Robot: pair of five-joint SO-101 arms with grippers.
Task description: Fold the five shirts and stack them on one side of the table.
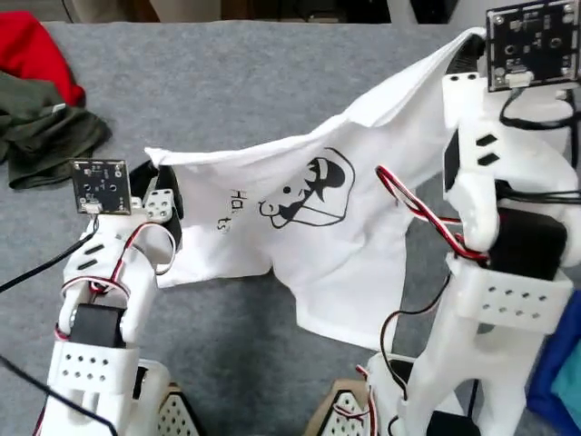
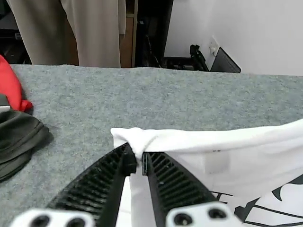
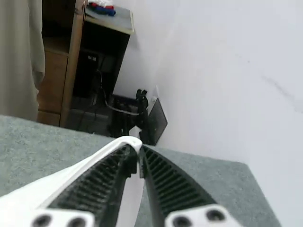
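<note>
Left pincer point(image 2: 138, 163) and right pincer point(image 3: 138, 161) each pinch the white shirt point(image 1: 345, 247), seemingly at corners.

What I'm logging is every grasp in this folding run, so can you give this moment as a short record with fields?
Surface: grey felt table
Shirt in work: white t-shirt with a black cartoon print, unfolded, stretched between the two pincers, lower edge hanging loose
Left pincer: shut on a bunched corner of the shirt, held well above the table
Right pincer: shut on another edge of the shirt, raised well above the table
Waiting: red garment and dark green garment, crumpled at the table's far left
Also: blue cloth at the right edge
</note>
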